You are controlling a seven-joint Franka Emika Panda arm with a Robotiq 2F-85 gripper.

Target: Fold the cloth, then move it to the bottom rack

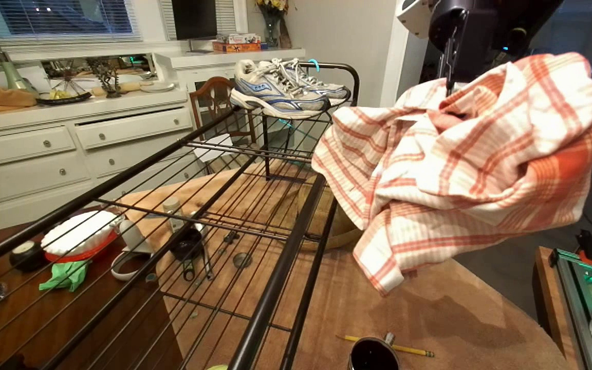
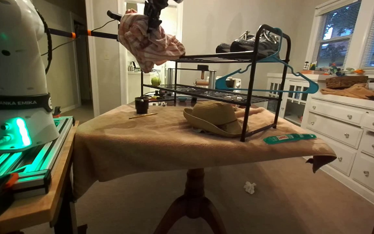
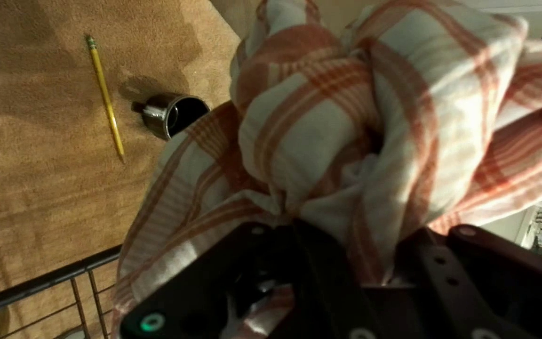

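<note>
Black fingers (image 3: pixel 442 273) fill the near part of the wrist view, clamped on the cloth (image 3: pixel 320 122); pinched at 1 bunched spot, it billows and droops because nothing else seems to bear it. To the left, 1 pencil (image 3: pixel 106 101) and 1 dark mug (image 3: pixel 170 115) rest on the tan-covered table (image 3: pixel 40 202).

In an exterior view, the black shelving unit (image 1: pixel 277 285) stretches from near left to far centre, 2 sneakers (image 1: pixel 280 95) parked at its far end. The cloth hangs to its right, over the table, probably held out there so loose corners miss the metal. White drawers (image 1: pixel 13 149) stand behind, on the left.

In an exterior view, the bottom rack (image 2: pixel 227 95) spans above a straw hat (image 2: pixel 218 117) lying on the table. A teal hanger (image 2: pixel 295 92) hooks on the unit's right end, which lets it dangle. The cloth, mostly above the top tier (image 2: pixel 213 59), looks crumpled, not neatly folded; I judge it must go down, then in sideways, where a trailing corner could snag. Carpet (image 2: pixel 125 198) and a plain wall (image 2: pixel 226 19) complete the room.
</note>
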